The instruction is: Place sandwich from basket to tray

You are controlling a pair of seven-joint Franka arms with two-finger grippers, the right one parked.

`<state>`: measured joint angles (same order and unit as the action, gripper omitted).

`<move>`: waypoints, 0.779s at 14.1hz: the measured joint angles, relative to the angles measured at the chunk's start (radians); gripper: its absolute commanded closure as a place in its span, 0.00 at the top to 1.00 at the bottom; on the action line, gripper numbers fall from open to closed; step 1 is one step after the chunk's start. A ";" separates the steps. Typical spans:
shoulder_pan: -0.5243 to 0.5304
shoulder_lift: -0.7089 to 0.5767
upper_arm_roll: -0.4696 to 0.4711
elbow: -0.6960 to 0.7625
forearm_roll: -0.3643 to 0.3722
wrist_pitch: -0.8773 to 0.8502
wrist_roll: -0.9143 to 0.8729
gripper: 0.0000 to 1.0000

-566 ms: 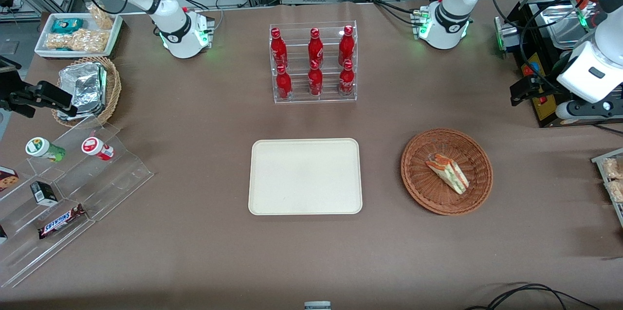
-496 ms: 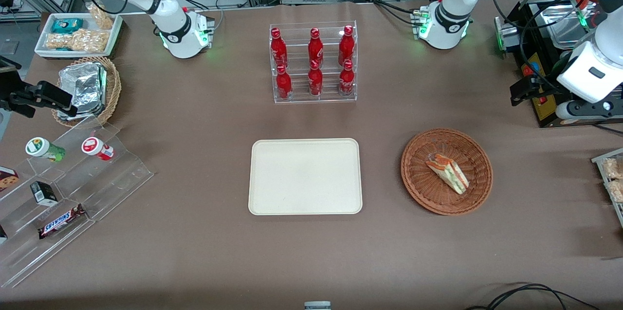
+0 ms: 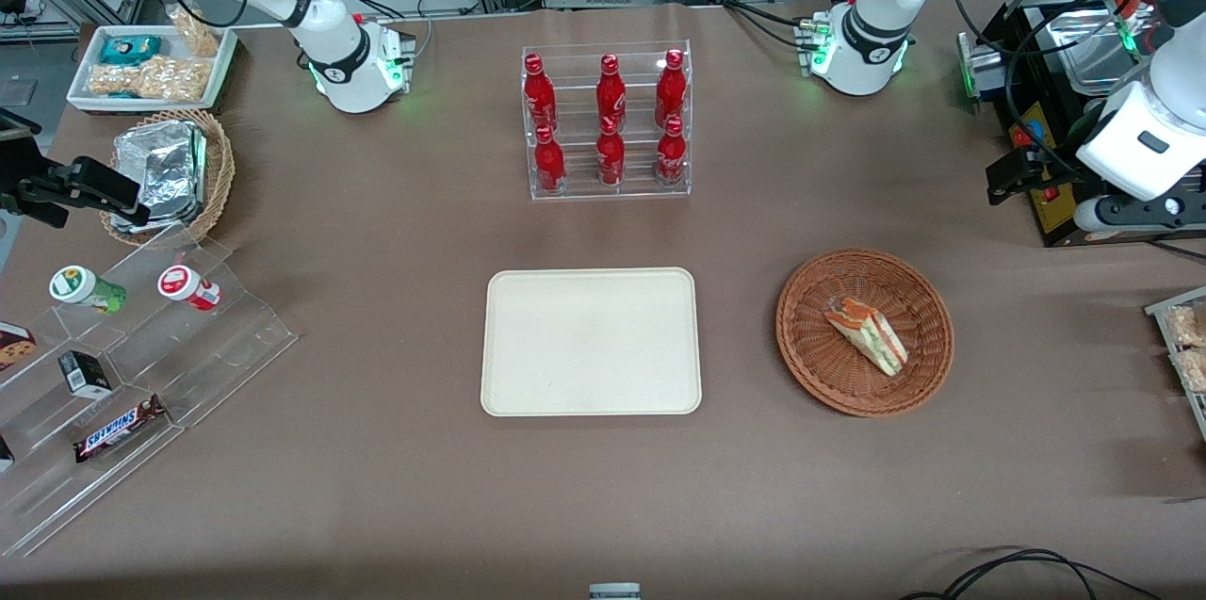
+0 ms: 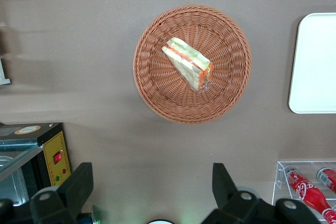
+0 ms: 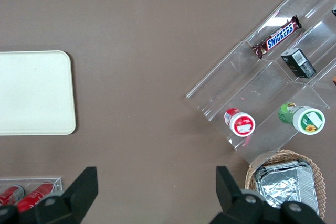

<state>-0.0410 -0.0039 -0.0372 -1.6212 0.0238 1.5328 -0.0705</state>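
The sandwich (image 3: 867,334), a wedge with red, orange and green layers in clear wrap, lies in the round reddish-brown basket (image 3: 790,336). The cream tray (image 3: 591,341) lies flat beside the basket, toward the parked arm's end, with nothing on it. My left gripper (image 3: 1013,174) hangs high above the table, farther from the front camera than the basket and toward the working arm's end. In the left wrist view the gripper (image 4: 152,182) is wide open and empty, with the sandwich (image 4: 188,69), the basket (image 4: 144,77) and a part of the tray (image 4: 315,61) below it.
A clear rack of red bottles (image 3: 608,124) stands farther from the front camera than the tray. A black box with a yellow panel (image 3: 1046,186) sits close to my gripper. A stepped acrylic stand with snacks (image 3: 141,364) and a paler basket of foil packs (image 3: 174,171) lie toward the parked arm's end.
My left arm's wrist has shifted very slightly. The sandwich, basket and tray have not moved.
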 measured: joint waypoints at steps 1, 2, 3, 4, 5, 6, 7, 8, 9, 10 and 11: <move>0.000 0.000 0.000 -0.001 0.000 -0.002 0.000 1.00; 0.000 0.000 0.000 -0.001 0.000 -0.005 0.000 1.00; 0.000 0.001 -0.001 -0.004 0.000 -0.012 0.000 1.00; 0.000 0.002 -0.001 -0.013 0.000 -0.016 0.000 1.00; -0.001 0.005 -0.002 -0.027 0.000 -0.016 0.000 1.00; -0.001 0.013 -0.003 -0.043 0.000 -0.014 0.000 1.00; -0.001 0.028 -0.003 -0.059 0.000 -0.004 0.000 1.00; -0.002 0.047 -0.004 -0.075 0.000 0.024 0.000 1.00; -0.005 0.068 -0.004 -0.099 0.000 0.073 0.000 1.00; -0.007 0.085 -0.006 -0.138 0.000 0.145 -0.007 1.00; -0.008 0.098 -0.008 -0.192 0.000 0.234 -0.027 1.00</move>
<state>-0.0491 0.0938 -0.0456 -1.8131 0.0239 1.7667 -0.0977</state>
